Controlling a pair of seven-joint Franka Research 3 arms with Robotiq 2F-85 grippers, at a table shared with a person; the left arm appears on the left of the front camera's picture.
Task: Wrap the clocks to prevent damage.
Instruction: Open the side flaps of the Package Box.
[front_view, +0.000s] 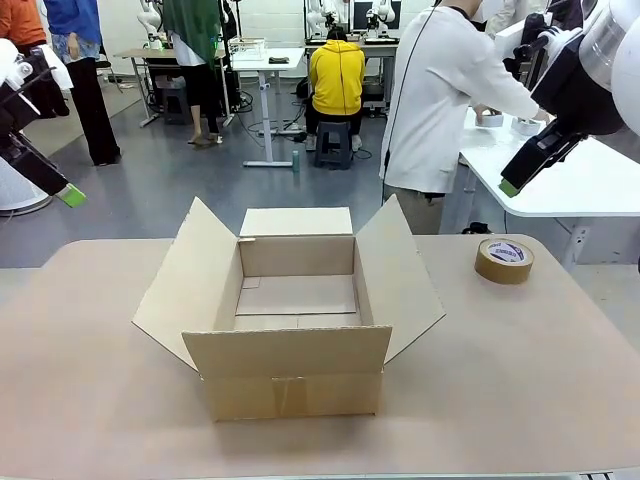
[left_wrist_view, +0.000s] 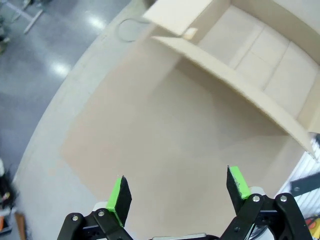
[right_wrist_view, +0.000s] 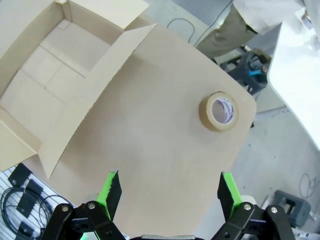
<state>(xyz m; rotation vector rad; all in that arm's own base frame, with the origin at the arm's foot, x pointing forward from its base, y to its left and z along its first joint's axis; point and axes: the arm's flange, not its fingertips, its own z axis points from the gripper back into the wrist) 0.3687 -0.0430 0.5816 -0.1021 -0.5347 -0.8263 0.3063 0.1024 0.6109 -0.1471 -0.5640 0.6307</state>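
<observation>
An open cardboard box (front_view: 290, 385) stands in the middle of the table with its four flaps spread out and nothing inside. My left gripper (front_view: 68, 194) hangs high off the table's left end, and in its wrist view the left gripper (left_wrist_view: 179, 187) is open over bare tabletop, with the box (left_wrist_view: 260, 55) ahead of it. My right gripper (front_view: 511, 186) is raised beyond the far right corner; it (right_wrist_view: 168, 187) is open above the table, holding nothing. A person in a white coat (front_view: 435, 90) stands at the far side, turned towards a white table.
A roll of brown packing tape (front_view: 504, 260) lies flat near the table's far right corner, also seen as the tape roll (right_wrist_view: 218, 111). The brown tabletop (front_view: 520, 380) has free room on both sides of the box. A white table (front_view: 600, 180) stands behind on the right.
</observation>
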